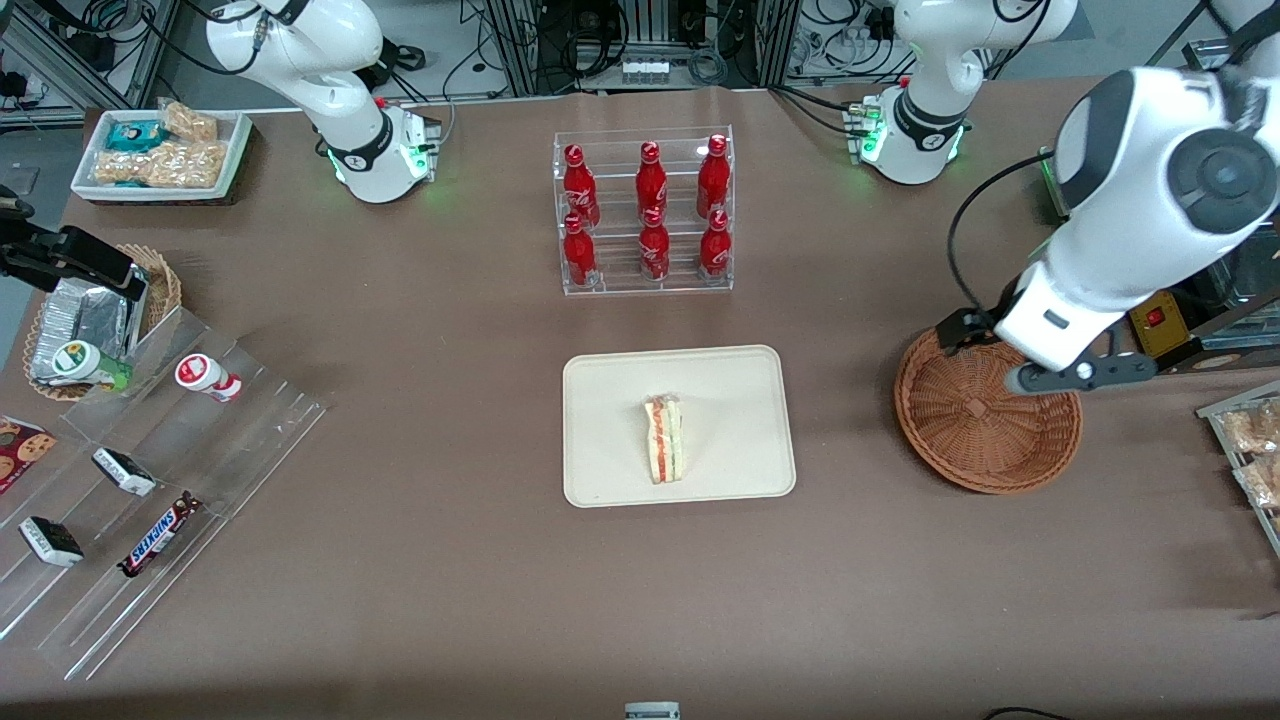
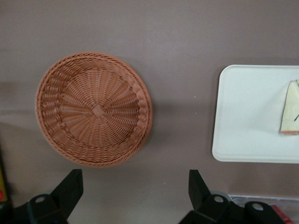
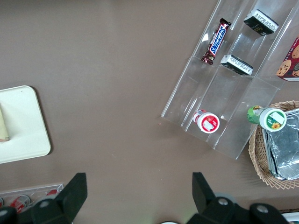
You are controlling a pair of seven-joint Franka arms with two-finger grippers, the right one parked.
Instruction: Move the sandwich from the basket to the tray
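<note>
With the sandwich [image 1: 664, 439] lying on the cream tray [image 1: 600, 470] near its middle, the transfer is judged to be done in all but the retreat. The wedge is seen resting on its side, red and green filling showing along one edge, well apart from the round wicker basket [image 1: 985, 450], which sits bare toward the working arm's end of the worktop [image 1: 420, 600]. The left arm's gripper [image 2: 133, 193] is held above the worktop beside the basket, its fingers spread wide and nothing carried between them. A clear rack of red bottles [image 1: 645, 215] is seen farther from the front camera than the tray, and a tiered clear display with snack bars [image 1: 150, 470] is set toward the parked arm's end. No further grasp appears to be called for; what remains, on this reading, is for the arm to be drawn clear without the basket being brushed.
</note>
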